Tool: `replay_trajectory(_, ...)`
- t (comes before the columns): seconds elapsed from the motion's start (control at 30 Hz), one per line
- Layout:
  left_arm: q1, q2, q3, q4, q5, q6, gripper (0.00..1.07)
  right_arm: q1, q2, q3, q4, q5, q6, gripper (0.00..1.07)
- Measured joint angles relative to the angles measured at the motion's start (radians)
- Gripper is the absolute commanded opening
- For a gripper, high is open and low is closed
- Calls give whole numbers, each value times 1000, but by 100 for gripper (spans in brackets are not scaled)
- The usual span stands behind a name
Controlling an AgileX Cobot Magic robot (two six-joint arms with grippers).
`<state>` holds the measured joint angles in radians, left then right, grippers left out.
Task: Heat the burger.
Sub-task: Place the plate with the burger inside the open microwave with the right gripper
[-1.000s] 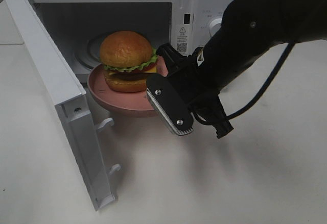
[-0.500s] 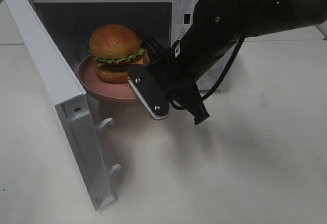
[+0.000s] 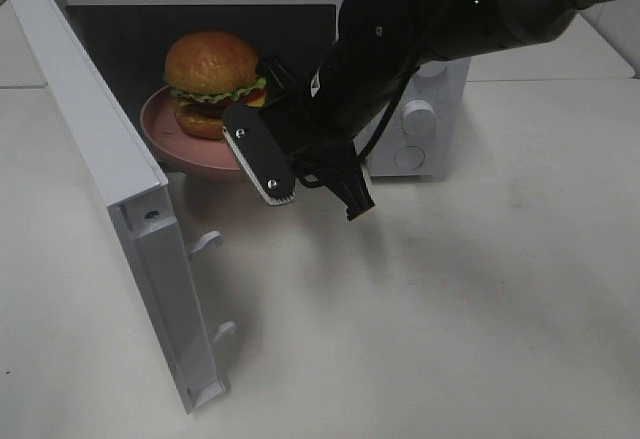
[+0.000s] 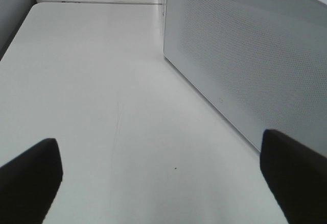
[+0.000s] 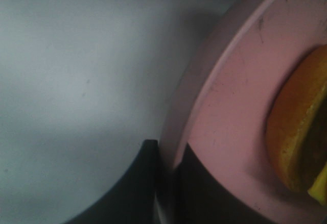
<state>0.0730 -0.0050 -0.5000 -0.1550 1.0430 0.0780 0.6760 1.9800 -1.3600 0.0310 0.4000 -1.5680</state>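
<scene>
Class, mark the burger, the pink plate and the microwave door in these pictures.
burger (image 3: 210, 59): exterior high view, dome of the bun.
pink plate (image 3: 185, 157): exterior high view, bare front part.
microwave door (image 3: 160, 279): exterior high view, inner face.

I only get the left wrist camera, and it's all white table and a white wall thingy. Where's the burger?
Observer: The burger sits on a pink plate at the mouth of the open microwave.
Operator: Is somebody holding it?
Observer: Yes, the right gripper is shut on the plate's rim, one finger on each face.
Operator: Is the door in the way?
Observer: No, the door stands wide open, left of the plate in the high view.
</scene>
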Motion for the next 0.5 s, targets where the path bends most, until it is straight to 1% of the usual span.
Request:
replay_trajectory(0.03,0,0,0,0,0,0,101,0,21,-27,-4,2,13,3)
replay_trajectory(0.07,0,0,0,0,0,0,101,0,21,-27,-4,2,13,3)
replay_trajectory(0.1,0,0,0,0,0,0,101,0,39,-57,-17,3,40,3)
replay_trajectory(0.13,0,0,0,0,0,0,101,0,39,-57,-17,3,40,3)
replay_trajectory(0.2,0,0,0,0,0,0,101,0,70,-102,-50,5,99,3)
replay_trajectory(0.23,0,0,0,0,0,0,101,0,70,-102,-50,5,99,3)
replay_trajectory(0.27,0,0,0,0,0,0,101,0,91,-130,-65,8,132,3)
replay_trajectory(0.3,0,0,0,0,0,0,101,0,91,-130,-65,8,132,3)
replay_trajectory(0.37,0,0,0,0,0,0,101,0,117,-168,-86,15,167,3)
replay_trajectory(0.43,0,0,0,0,0,0,101,0,128,-183,-95,21,174,3)
replay_trajectory(0.47,0,0,0,0,0,0,101,0,147,-214,-113,30,185,4)
replay_trajectory(0.5,0,0,0,0,0,0,101,0,147,-214,-113,30,185,4)
